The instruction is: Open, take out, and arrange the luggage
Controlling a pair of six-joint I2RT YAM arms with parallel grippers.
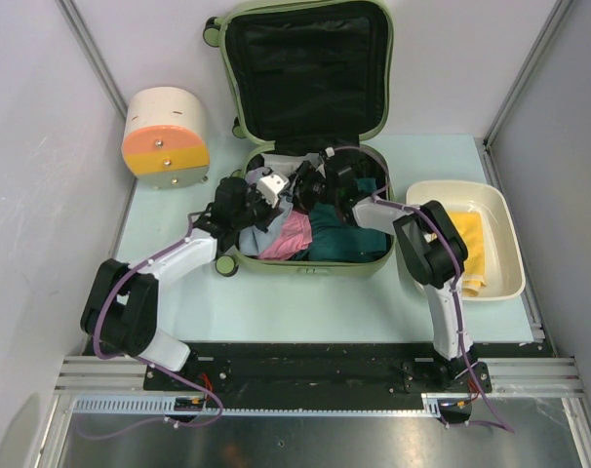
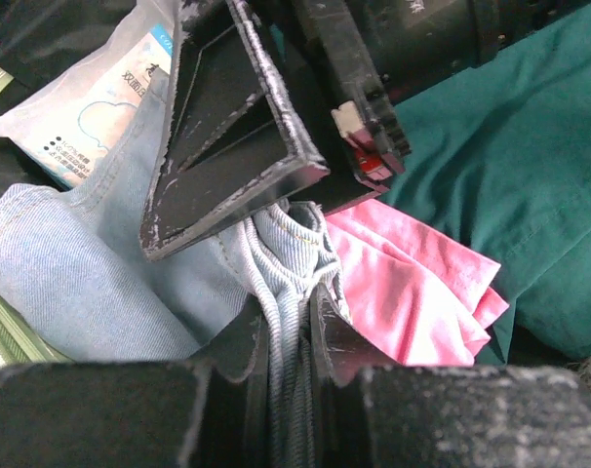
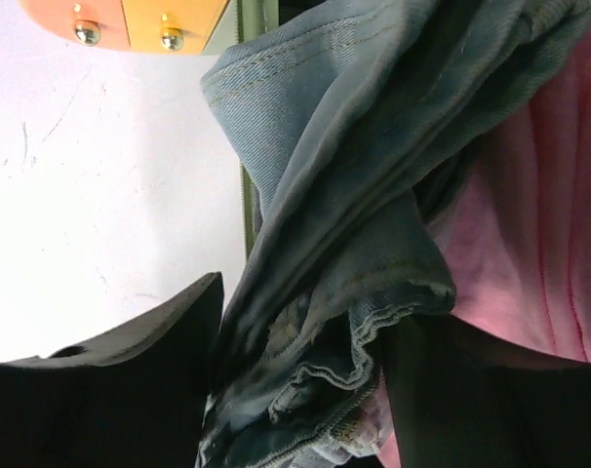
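The pale olive-green luggage (image 1: 239, 261) lies open, its black-lined lid (image 1: 305, 68) standing up at the back. Its lower half holds light blue jeans (image 1: 261, 232), a pink cloth (image 1: 294, 234), a teal cloth (image 1: 346, 239) and a white packet (image 2: 100, 97). My left gripper (image 1: 259, 195) is inside the case; in the left wrist view it (image 2: 288, 307) is shut on a fold of the jeans (image 2: 81, 283). My right gripper (image 1: 310, 183) is close beside it. In the right wrist view it (image 3: 310, 322) is closing on a bunch of the jeans (image 3: 354, 175) between its fingers, with the pink cloth (image 3: 530, 244) behind.
A white oval basin (image 1: 505, 283) with a yellow cloth (image 1: 469, 244) stands right of the case. A round cream-and-orange drum container (image 1: 166, 136) stands at the left, its orange face also in the right wrist view (image 3: 120, 19). Grey walls close in the back and sides.
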